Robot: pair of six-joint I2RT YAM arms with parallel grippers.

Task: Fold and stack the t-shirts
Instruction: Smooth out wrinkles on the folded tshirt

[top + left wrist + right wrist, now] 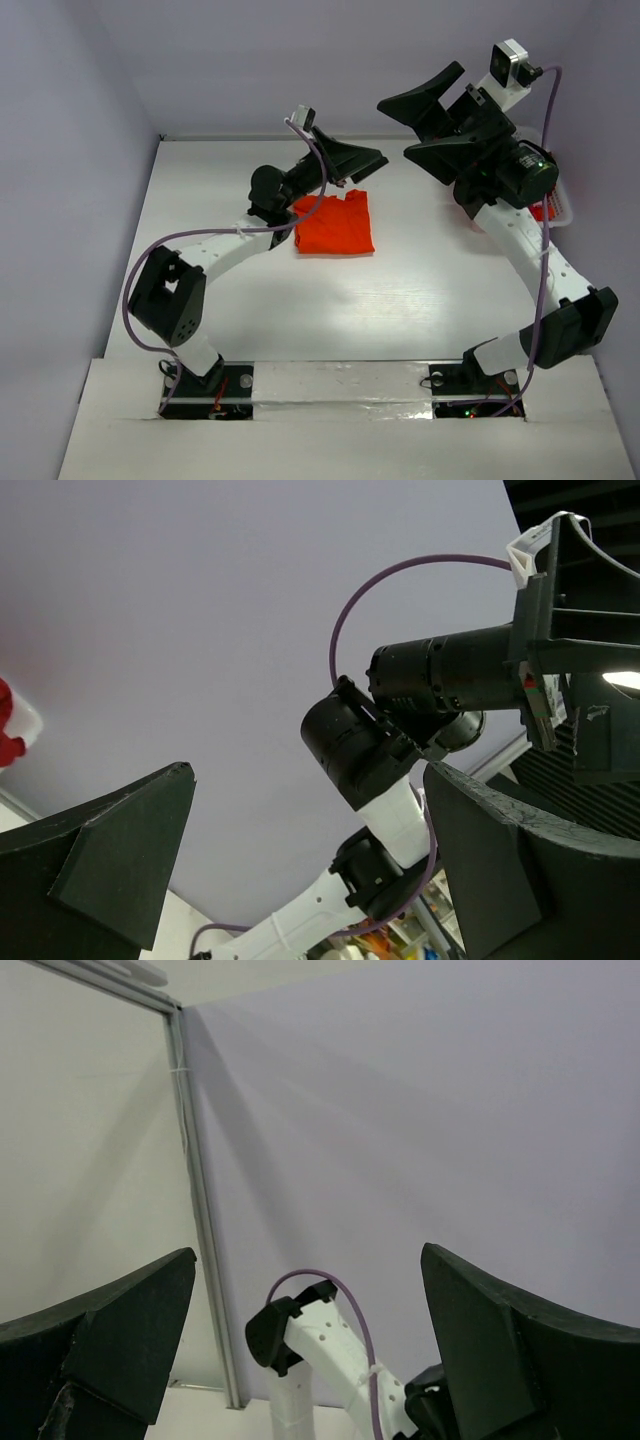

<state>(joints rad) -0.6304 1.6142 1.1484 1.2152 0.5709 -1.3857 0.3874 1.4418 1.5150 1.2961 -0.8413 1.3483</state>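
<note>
Lavender walls ring the tabletop, where the folded orange-red t-shirt lies left of centre toward the far edge, the left gripper beside it and the right gripper raised near the far right corner, both spread wide and empty. A careless left-arm sweep could rumple the fold, and reaching the red cloth in the basket at the right edge could snag. Only the overhead view shows the shirt; both wrist cameras face wall.
</note>
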